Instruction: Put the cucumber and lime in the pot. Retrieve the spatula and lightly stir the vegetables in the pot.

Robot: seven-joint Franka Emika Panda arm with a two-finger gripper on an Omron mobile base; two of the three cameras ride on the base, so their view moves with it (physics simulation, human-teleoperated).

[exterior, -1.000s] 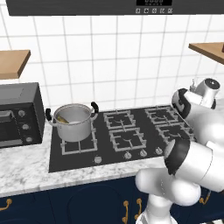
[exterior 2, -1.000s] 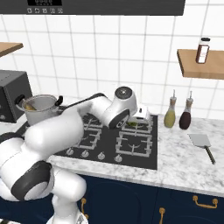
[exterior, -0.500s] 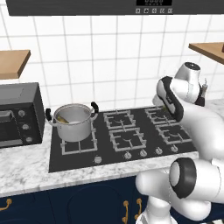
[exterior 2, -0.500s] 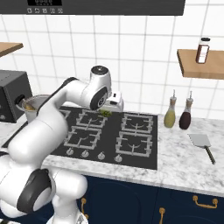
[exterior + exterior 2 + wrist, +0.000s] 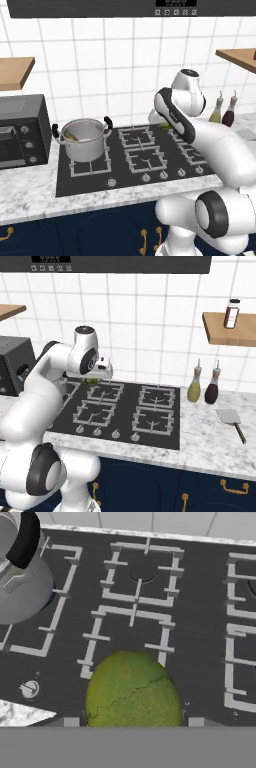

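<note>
Pincer (image 5: 131,724) clamped on lime (image 5: 132,689), carried high over hob (image 5: 150,602) to clear grates; pot (image 5: 83,139) off to side (cucumber (image 5: 70,136) apparently inside).

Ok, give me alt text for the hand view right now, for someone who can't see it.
A round green lime sits between the pincer tips, carried above the black stove top and its grey burner grates. The steel pot with a black loop handle is at the upper left.
</note>
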